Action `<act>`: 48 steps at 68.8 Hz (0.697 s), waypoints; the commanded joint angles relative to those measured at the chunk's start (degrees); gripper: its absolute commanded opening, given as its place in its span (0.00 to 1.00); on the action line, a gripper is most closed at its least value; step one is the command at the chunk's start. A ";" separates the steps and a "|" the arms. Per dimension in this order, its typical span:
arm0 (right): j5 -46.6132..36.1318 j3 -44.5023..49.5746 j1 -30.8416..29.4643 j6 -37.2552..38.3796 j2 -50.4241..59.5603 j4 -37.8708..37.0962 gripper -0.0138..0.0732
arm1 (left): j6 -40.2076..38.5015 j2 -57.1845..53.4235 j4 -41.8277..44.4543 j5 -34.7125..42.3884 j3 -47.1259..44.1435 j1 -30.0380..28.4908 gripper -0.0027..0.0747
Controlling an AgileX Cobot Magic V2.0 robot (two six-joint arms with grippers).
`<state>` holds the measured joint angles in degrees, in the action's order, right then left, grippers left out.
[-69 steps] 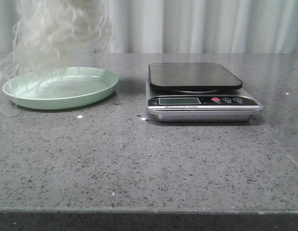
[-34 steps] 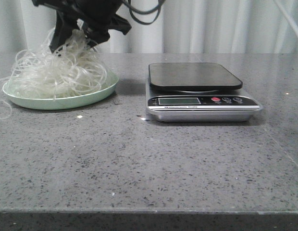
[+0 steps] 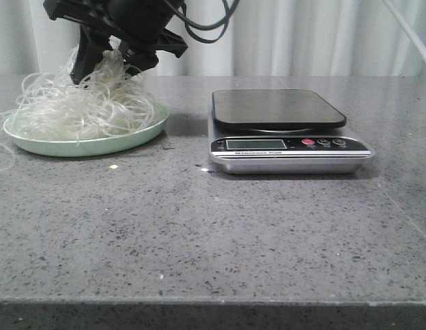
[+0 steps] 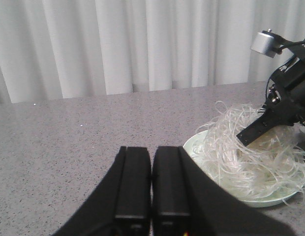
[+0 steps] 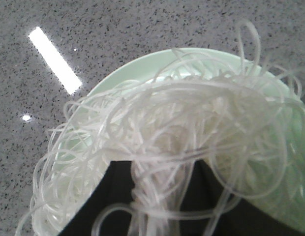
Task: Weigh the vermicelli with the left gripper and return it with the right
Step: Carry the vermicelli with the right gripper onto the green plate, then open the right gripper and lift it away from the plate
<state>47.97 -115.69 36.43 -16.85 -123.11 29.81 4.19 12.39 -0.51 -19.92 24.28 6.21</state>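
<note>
Right gripper [image 3: 106,60] pinching vermicelli [image 3: 82,106], on green plate [image 3: 141,132]

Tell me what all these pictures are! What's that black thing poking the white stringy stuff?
This is a robot with two arms, and three cameras took the pictures at the same moment. The front camera looks over the gray table. The other two cameras sit on the robot's wrists, so each one sees its own gripper from close up.

The black thing is the right gripper, the robot's claw. The stringy stuff is vermicelli, very thin see-through noodles, heaped on a pale green plate. The claw pinches some strands at the top of the heap. In the right wrist picture you can see noodles running between its dark fingers.

The left gripper is shut and holds nothing. It waits off to the side, looking at the plate.

Beside the plate stands a kitchen scale with nothing on it.
</note>
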 commanded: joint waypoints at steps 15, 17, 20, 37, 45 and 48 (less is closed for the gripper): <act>0.11 -2.23 -0.79 -0.32 5.92 1.06 0.75 | -0.61 0.60 -0.10 4.86 1.36 -0.13 0.21; 0.54 -2.23 -0.92 -0.32 6.34 0.97 0.75 | -0.61 0.60 -0.10 4.86 1.36 -0.13 0.21; 1.72 -2.23 -1.46 -0.32 7.24 0.77 0.75 | -0.61 0.60 -0.10 4.86 1.36 -0.13 0.21; 5.70 -2.34 -4.23 -0.32 11.70 0.39 0.74 | -0.61 0.60 -0.10 4.86 1.36 -0.13 0.21; 6.94 -2.34 -6.30 -0.32 14.53 -0.27 0.74 | -0.61 0.60 -0.10 4.86 1.36 -0.13 0.21; 7.50 -2.34 -7.19 -0.32 15.75 -0.69 0.74 | -0.61 0.60 -0.10 4.86 1.36 -0.13 0.21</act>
<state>56.06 -115.79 31.19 -16.85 -113.70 28.82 4.19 12.39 -0.51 -19.92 24.28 6.21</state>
